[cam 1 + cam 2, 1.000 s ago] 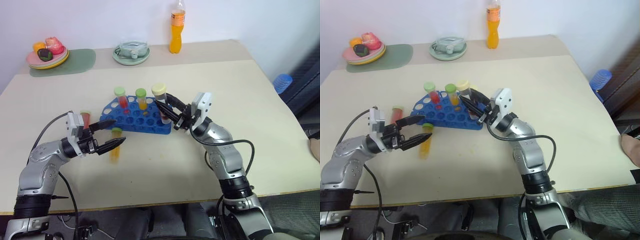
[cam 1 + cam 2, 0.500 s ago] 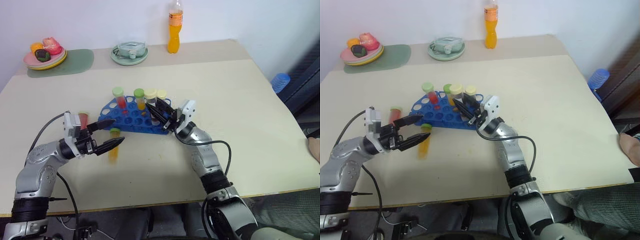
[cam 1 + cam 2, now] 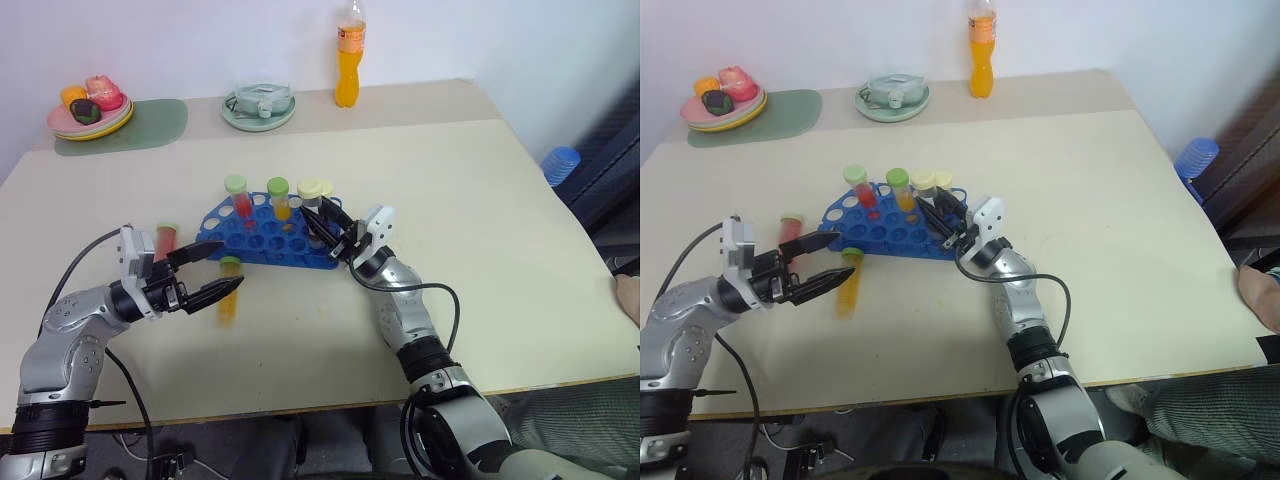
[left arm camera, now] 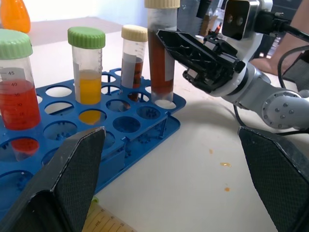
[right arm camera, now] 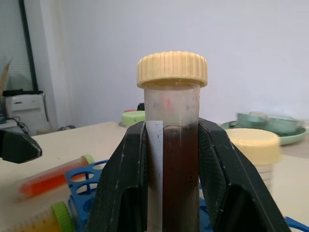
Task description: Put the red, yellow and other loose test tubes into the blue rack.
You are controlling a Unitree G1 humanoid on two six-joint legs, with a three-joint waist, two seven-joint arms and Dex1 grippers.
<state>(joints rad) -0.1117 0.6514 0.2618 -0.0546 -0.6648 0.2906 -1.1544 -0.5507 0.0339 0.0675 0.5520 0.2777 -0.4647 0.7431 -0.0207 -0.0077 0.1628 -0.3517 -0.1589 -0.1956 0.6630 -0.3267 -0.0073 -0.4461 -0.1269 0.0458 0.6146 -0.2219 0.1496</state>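
The blue rack [image 3: 262, 243] sits mid-table with a red test tube [image 3: 238, 198], a yellow one [image 3: 280, 200] and a cream-capped one [image 4: 133, 63] standing in it. My right gripper [image 3: 322, 224] is shut on a dark test tube with a cream cap [image 5: 173, 145], held upright with its lower end at a hole at the rack's right end [image 4: 163, 58]. Two loose tubes lie on the table: a red one [image 3: 165, 241] left of the rack and a yellow one [image 3: 228, 293] in front of it. Just above the yellow one my left gripper [image 3: 233, 264] hovers open and empty.
At the back stand a tall orange drink bottle [image 3: 351, 60], a pale green dish [image 3: 262, 106] and a plate of food [image 3: 90, 108] on a green mat. A blue object [image 3: 563, 164] sits off the table's right side. A person's hand [image 3: 630, 297] rests at the right edge.
My right gripper has come down toward the rack with the dark tube, which now stands lower at the rack's right end. The left gripper has stayed where it was.
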